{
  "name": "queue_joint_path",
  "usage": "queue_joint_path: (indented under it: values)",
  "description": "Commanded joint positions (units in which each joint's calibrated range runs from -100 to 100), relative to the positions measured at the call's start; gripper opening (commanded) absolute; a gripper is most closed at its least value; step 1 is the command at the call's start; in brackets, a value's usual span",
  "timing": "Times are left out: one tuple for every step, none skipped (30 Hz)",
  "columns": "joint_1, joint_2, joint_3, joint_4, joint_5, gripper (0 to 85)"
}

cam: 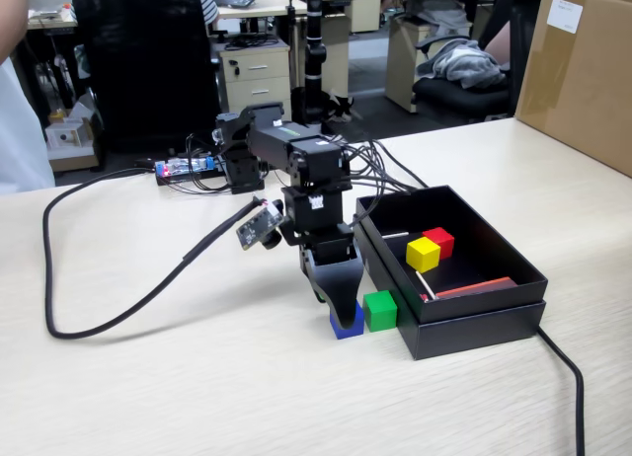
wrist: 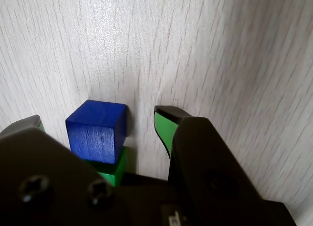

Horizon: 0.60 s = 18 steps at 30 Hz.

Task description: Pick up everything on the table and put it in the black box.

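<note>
Fixed view, landmark: shallow matte black cardboard box (cam: 513,278) nested in its lid, on the pale beige wood-grain table (cam: 197,387).
Fixed view, in the box: small red cube (cam: 440,241) and small yellow cube (cam: 423,254) touching each other, with a red strip (cam: 474,287) and a thin white stick (cam: 423,283) near them.
Fixed view, outside the box: small green cube (cam: 380,311) just beside the box's near left wall; small blue cube (cam: 346,326) touching the green cube on the side away from the box.
Fixed view, end effector: black end effector (cam: 341,308) pointing down over the blue cube.
Fixed view, open room: bare table left of and in front of the box; a thick black cable (cam: 118,313) loops well to the left; a brown carton (cam: 583,71) stands behind the box.
Fixed view, writing: none readable.
Wrist view, end effector: end effector (wrist: 102,123) spread apart, the blue cube (wrist: 97,132) between its jaws, not clamped; right fingertip (wrist: 166,123) apart from the cube.
Wrist view, green cube: a sliver (wrist: 115,168) shows under the blue one.
</note>
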<state>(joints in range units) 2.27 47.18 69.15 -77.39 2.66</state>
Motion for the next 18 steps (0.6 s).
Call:
queue_joint_path:
  values:
    - [0.4, -0.7, 5.0, 1.8, -0.3, 44.8]
    - [0.4, 0.0, 5.1, 1.8, -0.3, 43.6]
    - [0.4, 0.5, 5.1, 2.1, -0.2, 41.5]
    - [0.4, 0.8, 5.1, 2.4, -0.2, 38.4]
    - [0.4, 1.3, 5.1, 2.5, -0.1, 33.6]
    - [0.4, 1.6, 5.1, 2.9, 0.0, 28.9]
    - [0.4, 1.6, 5.2, 3.0, 0.1, 24.5]
    - [0.4, 1.8, 5.2, 3.2, 0.4, 19.4]
    - [0.4, 1.8, 5.3, 3.2, 0.5, 16.0]
    - [0.4, 1.8, 5.3, 3.2, 0.6, 14.1]
    - [0.4, 1.9, 5.1, 3.1, 0.8, 14.1]
    - [0.3, 1.8, 4.8, 3.0, 0.9, 14.1]
    - [0.3, 1.3, 4.7, 2.4, 0.9, 14.1]
    - [0.2, 0.1, 4.6, 1.4, 1.1, 14.1]
    - [0.1, -2.0, 3.9, 0.0, 1.3, 14.1]
    - [0.0, -5.0, 3.1, -1.2, 1.5, 14.1]
    - [0.0, -8.9, 1.8, -2.1, 1.7, 14.1]
    - [0.0, -13.4, 0.1, -2.7, 1.8, 14.1]
